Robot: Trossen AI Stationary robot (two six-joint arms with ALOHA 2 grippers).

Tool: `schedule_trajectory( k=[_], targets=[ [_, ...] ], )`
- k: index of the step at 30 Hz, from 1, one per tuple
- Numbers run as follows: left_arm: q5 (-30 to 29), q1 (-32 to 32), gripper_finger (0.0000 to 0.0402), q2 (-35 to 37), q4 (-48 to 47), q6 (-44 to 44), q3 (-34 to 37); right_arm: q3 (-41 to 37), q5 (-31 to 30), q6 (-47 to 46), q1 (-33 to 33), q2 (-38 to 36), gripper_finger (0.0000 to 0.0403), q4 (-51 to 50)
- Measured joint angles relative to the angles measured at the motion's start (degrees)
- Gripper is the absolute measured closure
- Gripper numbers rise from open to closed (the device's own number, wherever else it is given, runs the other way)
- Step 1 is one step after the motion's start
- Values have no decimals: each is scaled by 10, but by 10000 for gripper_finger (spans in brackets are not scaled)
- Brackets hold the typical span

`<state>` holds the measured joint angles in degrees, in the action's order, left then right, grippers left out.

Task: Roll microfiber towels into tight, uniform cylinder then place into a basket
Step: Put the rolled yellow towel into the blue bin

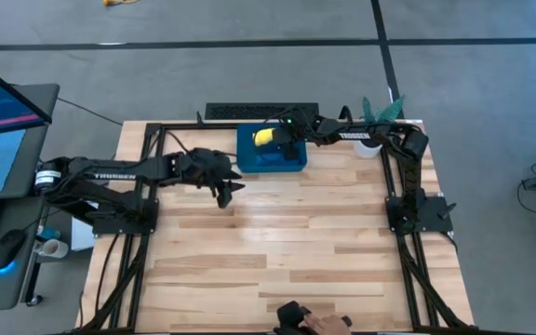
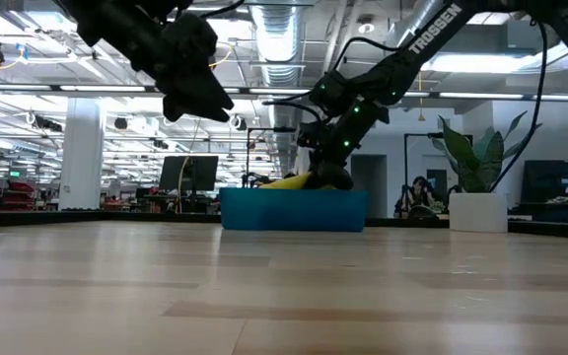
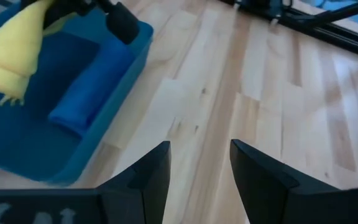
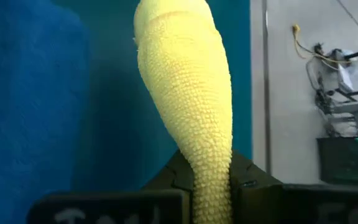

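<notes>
High view shows you near done: the blue towel (image 3: 89,93) lies rolled in the basket (image 1: 291,164), your right fingers (image 1: 282,140) grip the rolled yellow towel (image 1: 264,137) over it, left fingers (image 1: 226,194) open above the counter (image 1: 296,242).

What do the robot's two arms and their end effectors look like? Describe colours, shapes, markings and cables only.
Both arms are dark, jointed and slim. The left arm and right arm carry white "TROSSEN" lettering, and black cables trail along them. A small green light glows near the right end effector. The left end effector has two flat, dark, blade-like fingers.
</notes>
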<state>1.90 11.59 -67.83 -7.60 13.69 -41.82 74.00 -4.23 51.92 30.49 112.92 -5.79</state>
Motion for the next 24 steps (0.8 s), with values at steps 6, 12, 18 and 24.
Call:
schedule_trajectory(
  k=[6,12,18,24],
  targets=[
    [34,8,244,0,7,-20,0,0,38,-39,8,0,356,-19],
    [38,8,244,0,5,-25,0,0,59,-69,25,6,356,-34],
    [39,8,244,0,-6,-31,0,1,65,-84,29,37,356,-38],
    [38,8,244,0,-15,-35,0,5,62,-85,21,38,354,-50]
  ],
)
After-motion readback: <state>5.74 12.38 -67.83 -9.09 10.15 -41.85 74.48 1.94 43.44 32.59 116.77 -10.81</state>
